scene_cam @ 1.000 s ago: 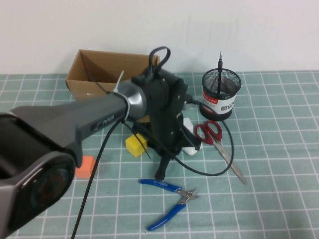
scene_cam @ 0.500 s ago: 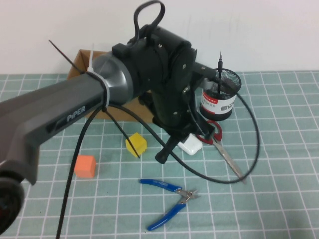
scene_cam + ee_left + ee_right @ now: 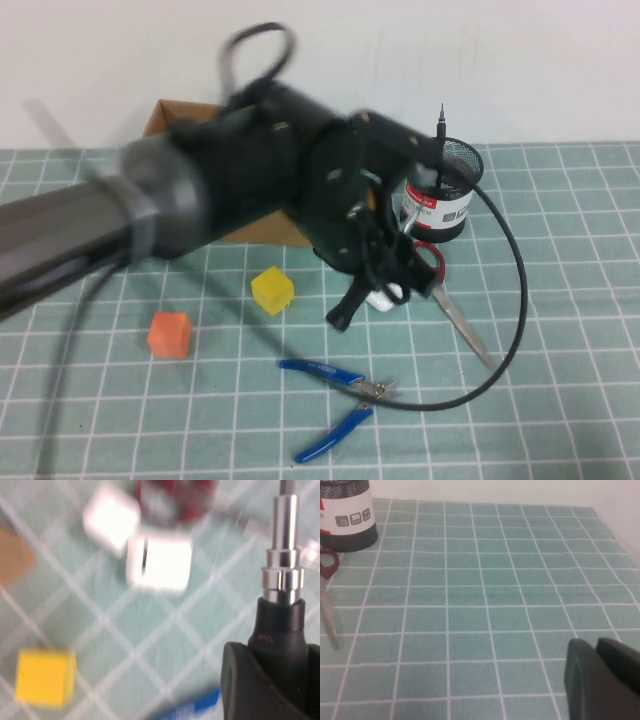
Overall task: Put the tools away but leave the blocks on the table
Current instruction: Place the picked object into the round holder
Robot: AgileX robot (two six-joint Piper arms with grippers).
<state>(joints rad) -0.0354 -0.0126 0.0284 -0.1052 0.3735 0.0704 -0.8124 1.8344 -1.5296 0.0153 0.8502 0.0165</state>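
My left gripper [image 3: 383, 272] is shut on the black-handled screwdriver [image 3: 346, 312] and holds it above the table, just in front of the black mesh cup [image 3: 446, 192]. In the left wrist view the screwdriver's handle and metal collar [image 3: 281, 585] rise from the gripper [image 3: 272, 685]. The thin black pick [image 3: 441, 135] stands in the cup. The red-handled scissors [image 3: 452, 305] lie right of the gripper, their handles partly hidden. Blue-handled pliers [image 3: 340, 402] lie in front. The yellow block [image 3: 272, 290] and the orange block [image 3: 169, 334] sit to the left. My right gripper [image 3: 602, 682] is shut, well above bare table.
An open cardboard box [image 3: 168, 118] stands at the back left, mostly behind the left arm. White rounded cases [image 3: 160, 562] lie under the left gripper, next to the scissors. The arm's black cable [image 3: 515, 300] loops over the scissors. The cup [image 3: 347, 515] also shows in the right wrist view.
The left arm has lifted the screwdriver and swung it right, toward the mesh cup. The tools and blocks on the table have stayed where they were.
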